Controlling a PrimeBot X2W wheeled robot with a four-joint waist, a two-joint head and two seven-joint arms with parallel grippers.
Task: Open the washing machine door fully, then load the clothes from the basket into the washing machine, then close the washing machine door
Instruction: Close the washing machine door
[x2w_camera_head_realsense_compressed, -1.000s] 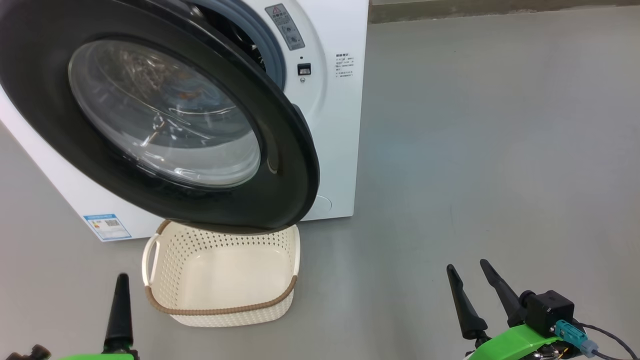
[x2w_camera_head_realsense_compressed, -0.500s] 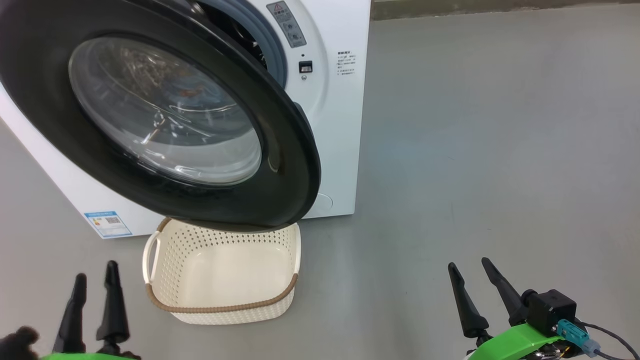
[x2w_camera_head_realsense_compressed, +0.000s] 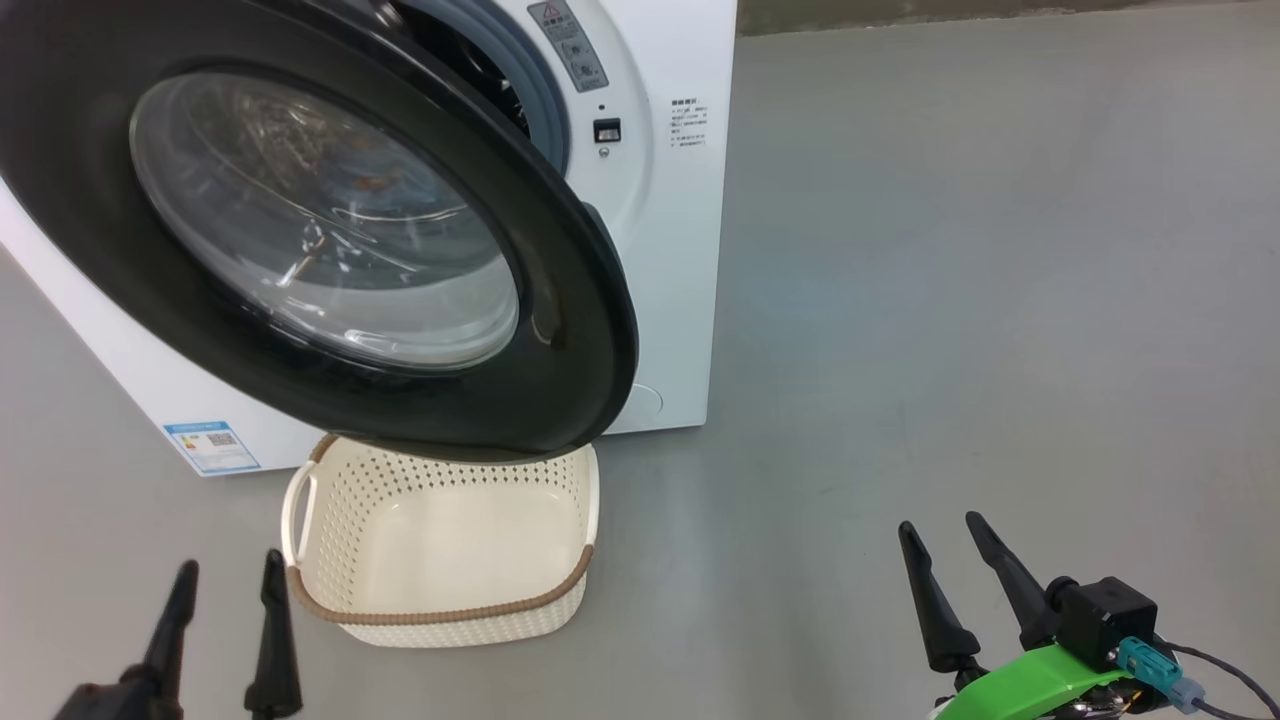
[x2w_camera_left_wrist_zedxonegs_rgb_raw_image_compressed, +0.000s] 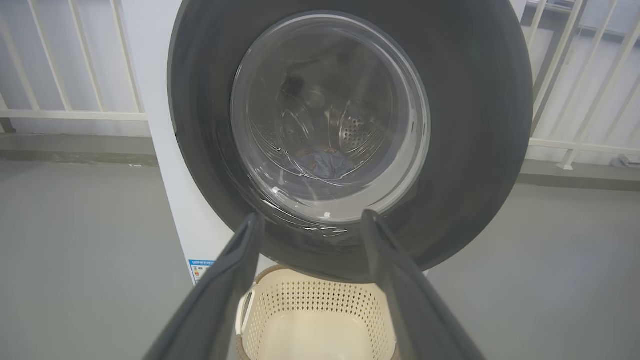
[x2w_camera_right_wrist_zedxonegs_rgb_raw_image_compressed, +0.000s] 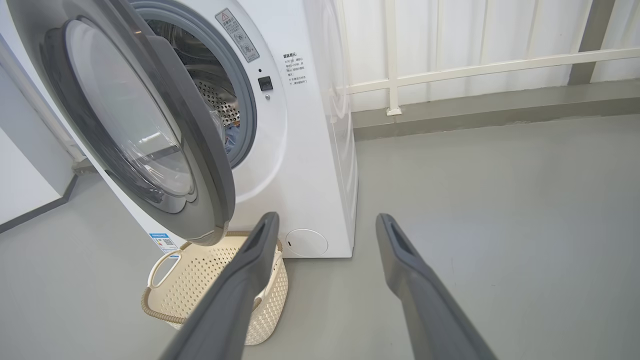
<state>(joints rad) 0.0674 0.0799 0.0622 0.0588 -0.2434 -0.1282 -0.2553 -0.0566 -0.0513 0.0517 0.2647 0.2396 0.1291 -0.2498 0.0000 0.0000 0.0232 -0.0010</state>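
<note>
washing machine door (x2w_camera_head_realsense_compressed: 330, 240): ajar; rigid, hinged, glossy, likely slippery | hold: push on dark free-edge rim (x2w_camera_head_realsense_compressed: 590, 330) | basket (x2w_camera_head_realsense_compressed: 440, 617): empty | left hand (x2w_camera_head_realsense_compressed: 230, 562), right hand (x2w_camera_head_realsense_compressed: 938, 523): spread, holding nothing

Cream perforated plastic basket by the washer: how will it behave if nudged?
Probably light: the cream perforated plastic basket looks empty and thin-walled. Likely to slide, not tip, on the smooth grey floor, being low and wide. Its moulded walls look fairly stiff.

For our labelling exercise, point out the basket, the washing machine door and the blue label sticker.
basket (x2w_camera_head_realsense_compressed: 440, 618), head view, brown near rim.
washing machine door (x2w_camera_head_realsense_compressed: 400, 412), head view, lower part of black frame.
blue label sticker (x2w_camera_head_realsense_compressed: 212, 447), head view, sticker's middle.
</note>
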